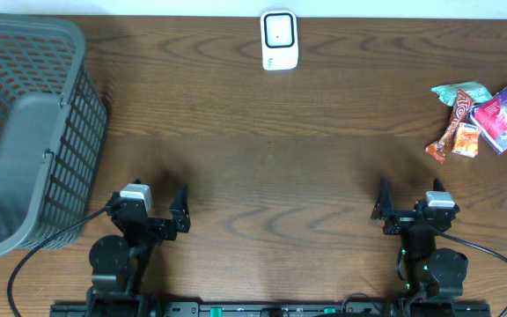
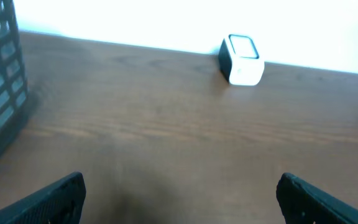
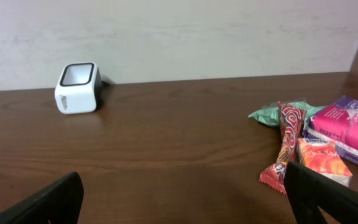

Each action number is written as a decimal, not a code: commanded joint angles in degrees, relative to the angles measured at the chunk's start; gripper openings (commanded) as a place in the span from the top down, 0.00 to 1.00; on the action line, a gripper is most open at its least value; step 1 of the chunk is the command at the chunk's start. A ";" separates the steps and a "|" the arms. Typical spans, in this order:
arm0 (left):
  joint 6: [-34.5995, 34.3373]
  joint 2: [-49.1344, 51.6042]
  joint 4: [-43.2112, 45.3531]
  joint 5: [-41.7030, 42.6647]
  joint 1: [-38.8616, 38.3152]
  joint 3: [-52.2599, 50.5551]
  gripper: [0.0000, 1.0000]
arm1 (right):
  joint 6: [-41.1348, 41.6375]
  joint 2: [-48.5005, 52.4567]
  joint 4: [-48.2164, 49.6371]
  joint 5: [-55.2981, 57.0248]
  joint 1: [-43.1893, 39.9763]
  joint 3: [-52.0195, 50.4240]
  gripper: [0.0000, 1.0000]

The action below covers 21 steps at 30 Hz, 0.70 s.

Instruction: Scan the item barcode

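On a dark wood-grain table (image 1: 262,150), a small white barcode scanner (image 1: 279,40) with a black-framed window stands at the far edge, against a pale wall. The items for scanning lie in a loose heap well to the right of the scanner and somewhat nearer the arms.

The heap holds four packets. A crumpled green packet (image 1: 462,92) lies closest to the scanner's edge of the table. A long, narrow wrapper (image 1: 454,123) in red and brown swirls runs slantwise from the green packet toward the arms, with a crimped red end. A small orange packet (image 3: 319,158) lies against the wrapper on the side away from the scanner. A magenta-and-purple pack (image 1: 505,119) with white print, the largest of the four, lies farthest from the scanner. The packets touch or overlap one another. No barcode can be made out on any of them.

Both arms sit at the near edge, opposite the scanner. The left gripper (image 2: 180,186) hangs over bare wood with its black fingers (image 2: 61,196) spread wide and nothing between them. The right gripper (image 3: 185,183) is likewise wide open and empty, and the packets lie ahead of its right finger (image 3: 328,199), apart from it.

A grey plastic mesh basket (image 1: 86,132) stands far to the left of the scanner, at the table's edge.
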 commanded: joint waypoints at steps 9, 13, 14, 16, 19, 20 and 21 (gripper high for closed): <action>0.96 -6.27 11.06 1.60 -0.24 -5.70 0.02 | -0.87 -0.35 -0.04 -0.33 0.50 -0.24 0.01; 1.31 -7.13 11.43 1.55 -0.24 -5.66 0.02 | -0.87 -0.35 -0.04 -0.33 0.50 -0.24 0.01; 1.44 -7.13 11.58 1.55 -0.24 -5.66 0.02 | -0.87 -0.35 -0.04 -0.31 0.50 -0.24 0.01; 1.90 -7.13 11.80 1.55 -0.24 -5.66 0.02 | -0.87 -0.35 -0.04 -0.33 0.50 -0.26 0.01; 3.63 -7.13 11.08 1.55 -0.24 -5.66 0.02 | -0.87 -0.35 -0.04 -0.33 0.50 -0.24 0.01; 3.80 -7.13 10.27 1.51 -0.24 -5.66 0.02 | -0.87 -0.35 -0.04 -0.33 0.50 -0.26 0.01; 3.78 -7.13 8.92 1.33 -0.24 -5.66 0.02 | -0.87 -0.35 -0.04 -0.33 0.50 -0.24 0.01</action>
